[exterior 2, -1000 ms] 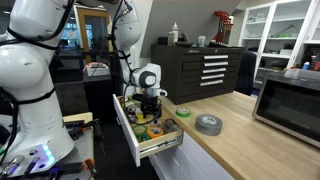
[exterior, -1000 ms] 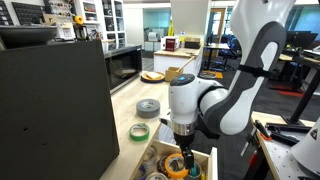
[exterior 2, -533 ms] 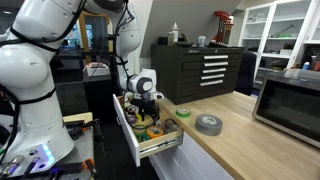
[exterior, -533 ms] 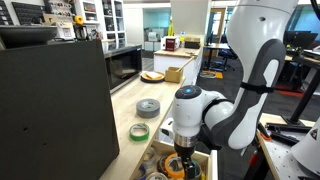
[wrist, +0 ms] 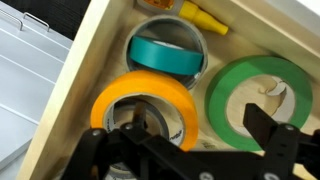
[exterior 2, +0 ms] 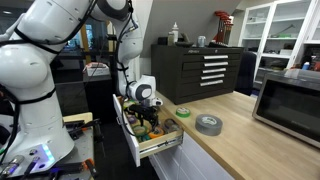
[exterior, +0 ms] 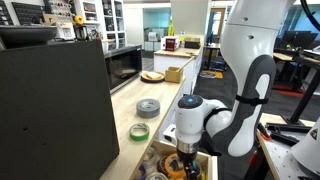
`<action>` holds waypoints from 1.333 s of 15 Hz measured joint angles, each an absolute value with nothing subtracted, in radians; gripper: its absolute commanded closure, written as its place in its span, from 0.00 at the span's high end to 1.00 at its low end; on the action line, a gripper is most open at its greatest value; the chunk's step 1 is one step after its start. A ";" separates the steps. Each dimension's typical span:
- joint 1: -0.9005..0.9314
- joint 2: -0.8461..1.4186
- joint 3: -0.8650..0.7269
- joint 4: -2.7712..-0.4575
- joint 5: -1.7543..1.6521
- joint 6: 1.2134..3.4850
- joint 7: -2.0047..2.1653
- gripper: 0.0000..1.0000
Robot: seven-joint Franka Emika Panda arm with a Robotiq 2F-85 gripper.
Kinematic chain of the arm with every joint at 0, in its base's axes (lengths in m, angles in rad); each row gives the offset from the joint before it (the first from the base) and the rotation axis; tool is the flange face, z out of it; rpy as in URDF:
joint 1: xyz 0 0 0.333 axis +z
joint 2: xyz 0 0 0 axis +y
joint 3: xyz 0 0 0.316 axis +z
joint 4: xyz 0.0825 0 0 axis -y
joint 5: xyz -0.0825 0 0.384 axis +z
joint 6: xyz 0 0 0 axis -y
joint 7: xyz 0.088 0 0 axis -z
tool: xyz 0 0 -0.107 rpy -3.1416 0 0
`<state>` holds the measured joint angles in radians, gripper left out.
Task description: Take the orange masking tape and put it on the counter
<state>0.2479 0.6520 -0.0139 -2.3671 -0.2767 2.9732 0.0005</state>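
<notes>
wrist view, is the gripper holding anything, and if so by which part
Nothing is held. The gripper is open, its jaws spread above the orange masking tape, which lies flat in the drawer.

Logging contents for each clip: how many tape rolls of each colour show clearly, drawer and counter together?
Orange: 1, the orange roll in the drawer
Teal: 1, the teal roll in the drawer
Green: 2, a green roll in the drawer and a second green roll on the counter
Grey: 2, a grey roll in the drawer and a second grey roll on the counter
Total: 6
</notes>
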 measured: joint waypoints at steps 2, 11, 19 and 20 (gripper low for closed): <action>0.245 0.665 -0.015 -2.359 -0.276 2.975 -0.002 1.00; 0.194 0.739 -0.001 -2.302 -0.271 2.975 -0.051 0.59; 0.156 0.753 0.029 -2.277 -0.270 2.975 -0.102 0.07; 0.156 0.753 0.033 -2.275 -0.270 2.975 -0.106 0.03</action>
